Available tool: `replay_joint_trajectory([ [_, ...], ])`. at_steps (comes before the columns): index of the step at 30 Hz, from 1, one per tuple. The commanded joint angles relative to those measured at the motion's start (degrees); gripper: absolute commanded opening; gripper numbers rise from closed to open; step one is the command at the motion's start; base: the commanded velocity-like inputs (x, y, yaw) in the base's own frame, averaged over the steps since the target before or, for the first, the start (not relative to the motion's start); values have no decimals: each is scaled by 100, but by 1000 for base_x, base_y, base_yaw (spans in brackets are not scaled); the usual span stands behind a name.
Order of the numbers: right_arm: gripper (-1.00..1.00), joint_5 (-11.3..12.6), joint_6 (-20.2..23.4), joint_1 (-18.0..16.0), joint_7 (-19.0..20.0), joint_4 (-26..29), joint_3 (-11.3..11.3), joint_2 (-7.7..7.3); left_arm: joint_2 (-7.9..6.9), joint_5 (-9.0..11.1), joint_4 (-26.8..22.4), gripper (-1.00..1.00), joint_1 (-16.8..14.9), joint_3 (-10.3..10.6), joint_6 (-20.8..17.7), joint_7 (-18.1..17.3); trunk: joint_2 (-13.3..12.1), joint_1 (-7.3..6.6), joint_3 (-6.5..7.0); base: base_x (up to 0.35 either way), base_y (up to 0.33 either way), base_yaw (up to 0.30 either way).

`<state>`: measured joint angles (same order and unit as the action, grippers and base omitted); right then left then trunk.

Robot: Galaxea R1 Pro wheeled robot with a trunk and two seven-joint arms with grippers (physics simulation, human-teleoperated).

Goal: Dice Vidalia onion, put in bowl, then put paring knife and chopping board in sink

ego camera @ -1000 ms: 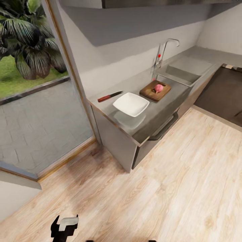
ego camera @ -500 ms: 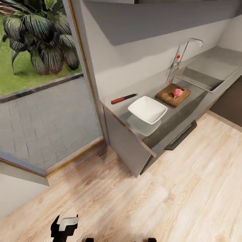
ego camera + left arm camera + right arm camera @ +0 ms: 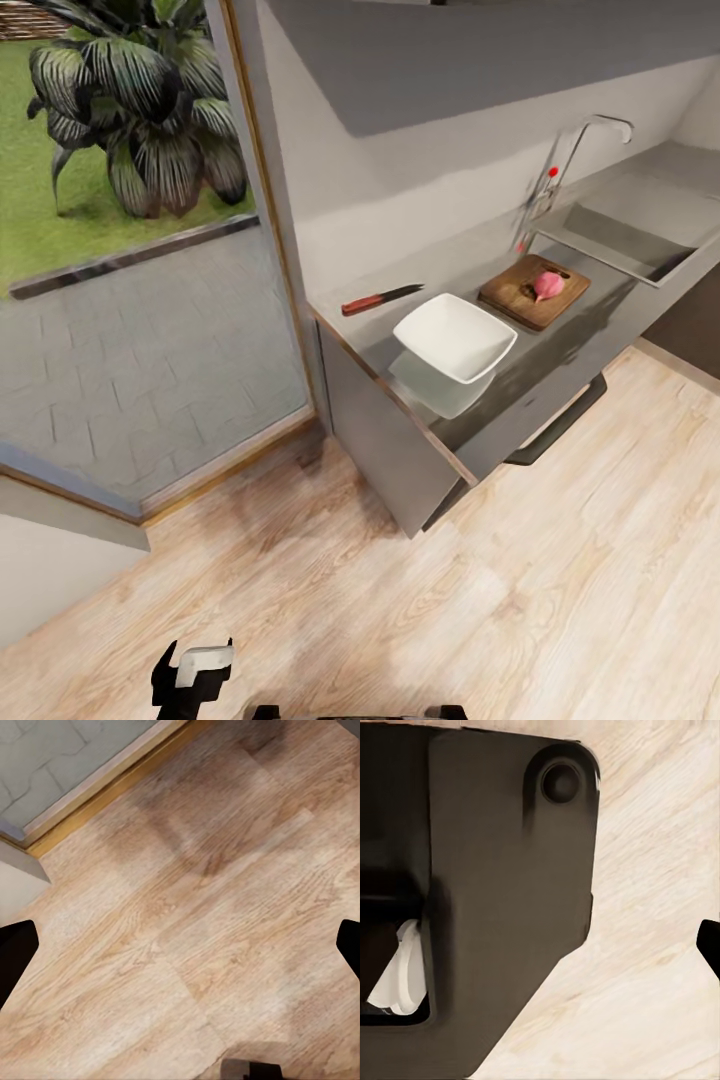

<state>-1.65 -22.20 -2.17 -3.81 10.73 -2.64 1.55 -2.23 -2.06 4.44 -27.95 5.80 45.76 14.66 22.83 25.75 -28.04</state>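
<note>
Nearest, at 6 o'clock low in the head view, the left gripper hangs over the wood floor, well apart from the counter. In the left wrist view its two dark fingertips sit at opposite edges with bare planks between, so it is spread wide and holding nothing. The right gripper: one dark tip shows in the right wrist view beside a black robot panel; cannot tell if it is wide or narrow.

Further out, toward 1 o'clock, the countertop end. The bowl is the closest item on it, empty as far as I can see. The paring knife lies just beyond, at the bowl's 10 o'clock, apart from it. At the bowl's 2 o'clock the chopping board carries the Vidalia onion, whole. Farthest, the sink and tap.

Judgement: onion is out of the sink, dicing not started. Next move calls for driving up to the counter and taking the knife by its red handle.
</note>
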Motion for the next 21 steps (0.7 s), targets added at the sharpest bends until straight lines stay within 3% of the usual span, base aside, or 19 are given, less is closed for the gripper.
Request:
replay_joint_trajectory([
  [1,100,-25,32,-2,-73,255,-25,-1,17,-23,22,100,-9,48,22,60,9,3,-7,4,-1,1],
  [4,100,-53,299,-2,-205,884,-26,6,30,-23,22,100,-9,46,17,65,9,3,-7,2,0,1],
  [7,100,-199,1344,-2,-480,1735,-31,47,36,-23,22,100,-9,45,-33,70,9,3,-7,0,0,0],
  [9,100,-443,2211,-4,-658,2376,-38,144,37,-23,22,100,-9,44,-103,71,9,3,-7,0,0,0],
  [13,100,-1026,2751,-9,-780,3040,-42,368,43,-23,22,100,-9,44,-278,66,9,3,-7,0,2,0],
  [17,100,-1833,3141,-110,-902,3479,-43,765,47,-23,22,100,-9,44,-366,63,9,3,-7,0,152,0],
  [18,100,-1949,3297,-151,-925,3585,-43,844,47,-23,22,100,-9,44,-372,63,9,3,-7,0,255,0],
  [21,100,-2100,3837,-408,-956,3958,-43,844,47,-23,17,100,-9,44,-385,67,9,3,-7,0,281,0],
])
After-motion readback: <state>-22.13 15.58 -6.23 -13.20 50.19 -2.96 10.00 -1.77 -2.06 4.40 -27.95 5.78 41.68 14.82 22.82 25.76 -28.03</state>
